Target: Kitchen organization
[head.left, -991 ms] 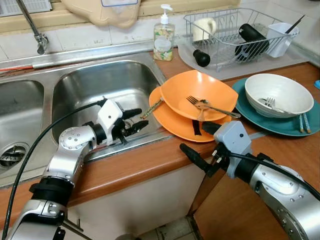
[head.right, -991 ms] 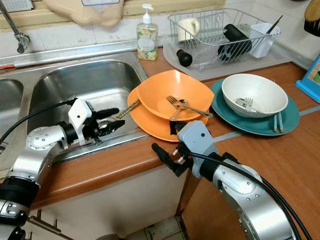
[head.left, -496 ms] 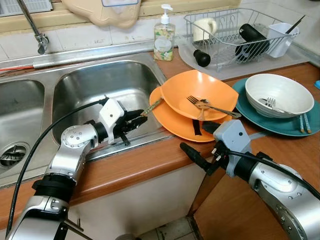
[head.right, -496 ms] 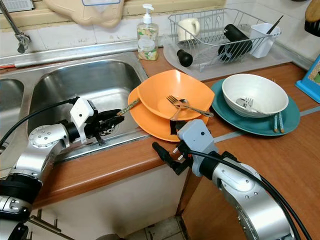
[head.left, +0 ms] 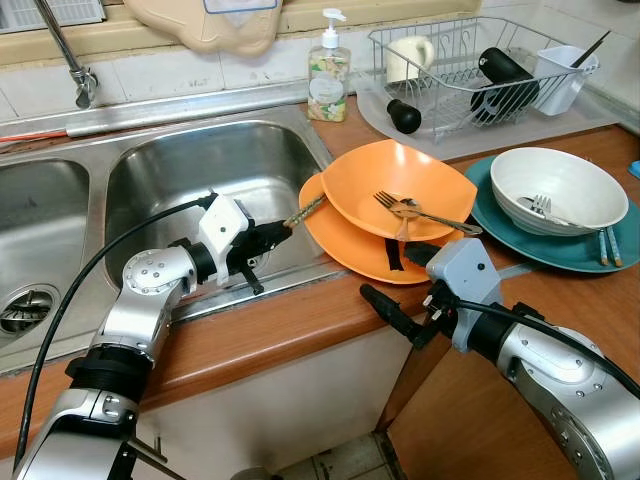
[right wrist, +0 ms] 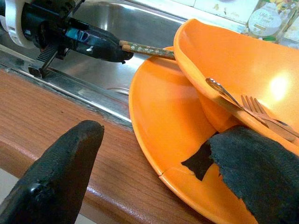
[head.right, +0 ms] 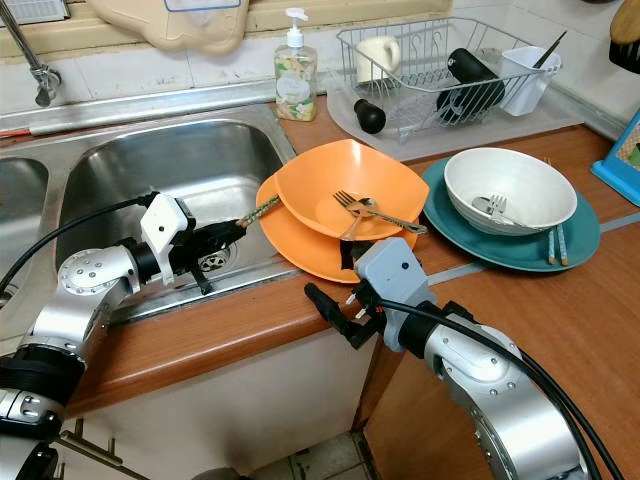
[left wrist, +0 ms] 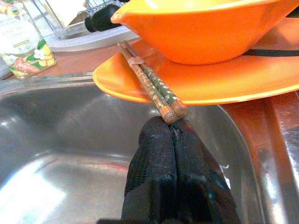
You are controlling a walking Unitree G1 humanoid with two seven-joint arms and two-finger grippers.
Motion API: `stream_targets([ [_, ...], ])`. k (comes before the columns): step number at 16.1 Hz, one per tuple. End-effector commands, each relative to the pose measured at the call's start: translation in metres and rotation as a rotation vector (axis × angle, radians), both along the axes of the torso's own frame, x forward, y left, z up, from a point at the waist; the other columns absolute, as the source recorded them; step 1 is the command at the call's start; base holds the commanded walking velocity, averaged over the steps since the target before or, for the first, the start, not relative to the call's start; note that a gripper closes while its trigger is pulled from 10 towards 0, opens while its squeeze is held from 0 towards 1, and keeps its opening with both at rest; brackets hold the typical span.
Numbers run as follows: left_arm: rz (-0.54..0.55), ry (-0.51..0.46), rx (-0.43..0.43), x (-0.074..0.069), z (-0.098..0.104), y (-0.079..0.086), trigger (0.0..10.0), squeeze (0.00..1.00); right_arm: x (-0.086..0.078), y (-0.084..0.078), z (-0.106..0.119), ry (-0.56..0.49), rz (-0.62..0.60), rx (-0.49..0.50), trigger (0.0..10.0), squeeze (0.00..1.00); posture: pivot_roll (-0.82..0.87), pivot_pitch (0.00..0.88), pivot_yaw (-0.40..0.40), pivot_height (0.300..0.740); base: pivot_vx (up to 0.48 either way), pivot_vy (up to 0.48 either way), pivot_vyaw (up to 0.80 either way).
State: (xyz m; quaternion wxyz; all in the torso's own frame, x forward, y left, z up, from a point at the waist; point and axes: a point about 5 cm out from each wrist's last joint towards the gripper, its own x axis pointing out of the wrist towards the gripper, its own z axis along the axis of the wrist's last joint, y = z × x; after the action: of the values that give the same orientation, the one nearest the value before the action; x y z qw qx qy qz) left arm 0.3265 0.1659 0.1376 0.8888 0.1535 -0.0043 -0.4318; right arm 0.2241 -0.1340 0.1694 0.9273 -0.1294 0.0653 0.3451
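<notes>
Chopsticks (left wrist: 154, 88) at left gripper (left wrist: 170, 122) tips

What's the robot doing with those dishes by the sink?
It is tidying the kitchen counter. Its left hand reaches over the sink, fingers closed, with the tips right at the end of a pair of chopsticks lying on the orange plate; whether it grips them is unclear. The right hand is open around the plate's near edge, one finger on top of the plate. An orange bowl with a fork sits on that plate.
</notes>
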Motion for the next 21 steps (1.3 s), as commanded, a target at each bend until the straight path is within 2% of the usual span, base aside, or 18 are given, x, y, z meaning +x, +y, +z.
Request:
stream_targets([
  [1,0.002,-0.021,0.013,0.002,0.004,0.001,0.0,0.0,0.004,0.001,0.002,-0.015,-0.002,-0.013,10.0,0.0,-0.03,0.0,0.038,0.74,0.0,0.0,0.0],
  [7,0.008,-0.042,0.025,-0.002,0.007,0.006,0.0,0.0,0.004,0.001,0.002,-0.017,-0.004,-0.014,10.0,0.0,-0.03,0.0,0.042,0.74,0.0,0.0,0.0],
  [8,0.005,-0.043,0.049,-0.004,0.006,0.009,2.7,0.0,0.004,0.001,0.002,-0.018,-0.004,-0.015,10.0,0.0,-0.03,0.0,0.044,0.74,0.0,0.0,0.0],
  [9,0.008,-0.031,0.119,-0.009,0.002,0.015,10.0,0.0,0.005,0.001,0.002,-0.018,-0.006,-0.014,10.0,0.0,-0.03,0.0,0.041,0.74,0.0,0.0,0.0],
  [10,0.019,-0.024,0.123,-0.01,0.001,0.018,10.0,0.18,0.005,0.002,0.002,-0.018,-0.004,-0.012,10.0,0.0,-0.02,0.0,0.04,0.74,0.0,0.0,0.0],
  [11,0.028,-0.018,0.123,-0.01,0.001,0.02,10.0,0.94,0.005,0.002,0.002,-0.018,-0.002,-0.011,10.0,0.0,-0.02,0.0,0.038,0.74,0.0,0.0,0.0],
  [12,0.029,-0.007,0.104,-0.011,0.002,0.022,10.0,1.0,0.005,0.003,0.002,-0.018,0.001,-0.011,10.0,0.0,-0.02,0.0,0.037,0.74,0.0,0.0,0.0],
  [15,0.007,0.007,0.097,-0.014,0.006,0.021,10.0,1.0,0.005,0.003,0.002,-0.02,0.002,-0.01,10.0,0.0,-0.02,0.0,0.038,0.74,0.0,0.0,0.0],
  [18,0.01,0.015,0.054,-0.014,0.012,0.02,10.0,1.0,0.005,0.004,0.002,-0.023,0.002,-0.008,10.0,0.0,-0.02,0.0,0.041,0.74,0.0,0.0,0.0],
  [21,-0.015,0.022,-0.006,-0.012,0.02,0.01,10.0,1.0,0.004,0.005,0.004,-0.031,0.013,-0.002,10.0,0.0,-0.02,0.0,0.046,0.74,0.0,0.0,0.0],
])
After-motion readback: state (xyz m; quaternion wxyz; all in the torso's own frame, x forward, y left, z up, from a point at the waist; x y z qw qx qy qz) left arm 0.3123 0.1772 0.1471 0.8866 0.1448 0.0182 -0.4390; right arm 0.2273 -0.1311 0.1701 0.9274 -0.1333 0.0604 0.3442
